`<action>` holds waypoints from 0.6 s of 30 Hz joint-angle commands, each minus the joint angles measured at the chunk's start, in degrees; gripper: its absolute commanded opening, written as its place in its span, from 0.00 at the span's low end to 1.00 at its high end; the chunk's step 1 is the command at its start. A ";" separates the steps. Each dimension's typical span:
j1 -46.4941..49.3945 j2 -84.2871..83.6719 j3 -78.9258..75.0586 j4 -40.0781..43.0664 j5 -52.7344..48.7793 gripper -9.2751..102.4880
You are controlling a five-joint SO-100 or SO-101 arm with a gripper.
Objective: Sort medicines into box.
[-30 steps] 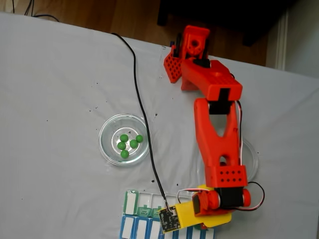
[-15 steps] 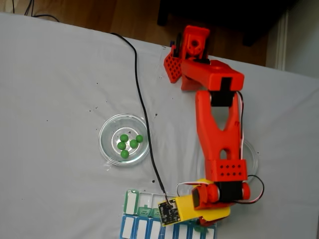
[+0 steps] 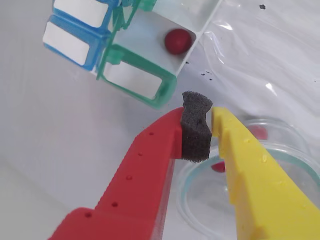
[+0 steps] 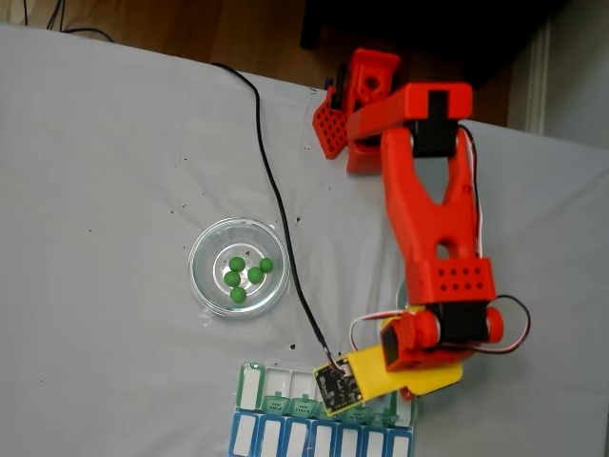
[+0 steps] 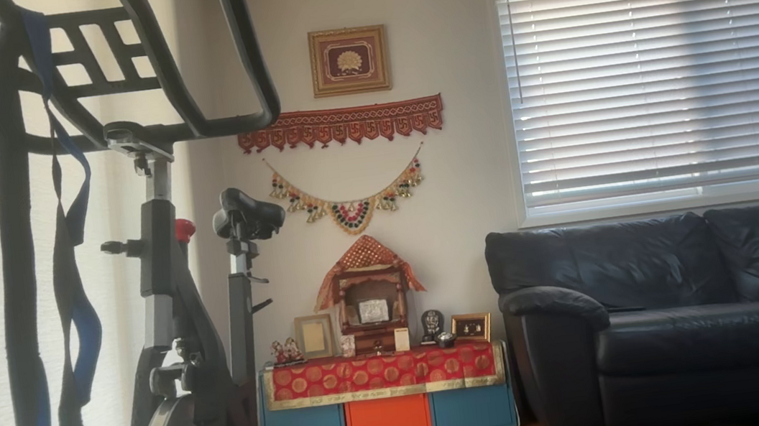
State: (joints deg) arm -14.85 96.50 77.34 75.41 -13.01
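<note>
In the wrist view my gripper (image 3: 212,119) hangs with its red finger (image 3: 150,160) and yellow finger (image 3: 250,170) closed together on the black foam pad, holding no ball. Under it lies a clear glass dish (image 3: 295,160) with two dark red medicines (image 3: 257,132) showing past the fingers. One red medicine (image 3: 177,41) lies in an end compartment of the box (image 3: 150,30), whose green lid (image 3: 135,77) stands open. In the fixed view the box (image 4: 276,383) sits at the bottom edge, with the gripper's yellow body beside its right end. Several green medicines (image 4: 245,274) rest in another glass dish (image 4: 205,257).
A blue-lidded row (image 4: 285,440) adjoins the box on its near side. A black cable (image 4: 271,205) runs across the white cloth from the far edge to the wrist camera. The orange arm (image 4: 428,209) and its base (image 4: 366,81) stand at the right. The other view shows a living room.
The arm has drawn back from over the box's right end, moving up and to the right in the fixed view, toward the dish under it. The green balls have not moved.
</note>
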 commanded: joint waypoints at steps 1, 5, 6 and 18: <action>-1.76 8.88 0.88 0.53 -1.58 0.10; -2.99 9.32 1.49 1.32 -2.64 0.10; -3.43 8.88 0.70 2.64 -2.90 0.10; -9.49 13.45 7.12 3.96 -8.44 0.10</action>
State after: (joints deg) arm -22.50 100.55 83.67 80.16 -20.13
